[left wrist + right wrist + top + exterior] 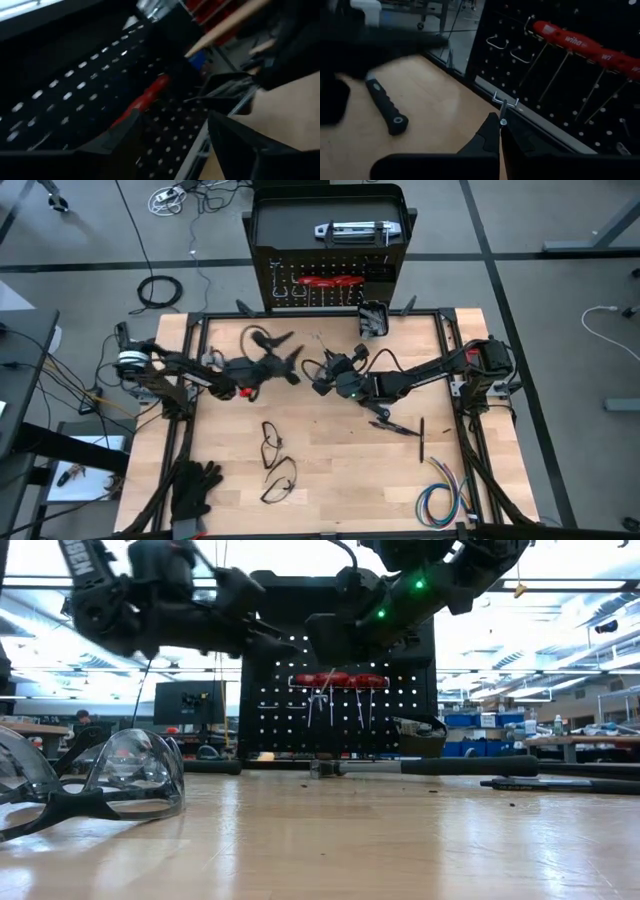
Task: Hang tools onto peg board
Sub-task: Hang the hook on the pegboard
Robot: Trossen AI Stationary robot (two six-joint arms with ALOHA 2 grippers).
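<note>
Left claw [292, 360]: it hangs above the worktop [330, 470] in front of the peg board [325, 285]; the fingers [235, 137] stand apart and nothing is between them.
Right claw [318, 375]: just beside the left one, also above the worktop and near the board; the fingers [490, 137] are pressed together, with a small silver hook held.
Peg board: upright at the far edge of the worktop, black, with rows of small holes and silver hooks [506, 102].
Red-handled tools [338, 681]: they hang in a row on the board.
Hammer [430, 767]: it lies flat on the worktop before the board.
Black handle [387, 107]: it lies on the wood near the left end of the board.
Safety glasses [95, 785]: on the worktop, at the near side.
Black gloves [195, 485]: at the near left corner.
Coloured wires [440, 500]: at the near right corner.
</note>
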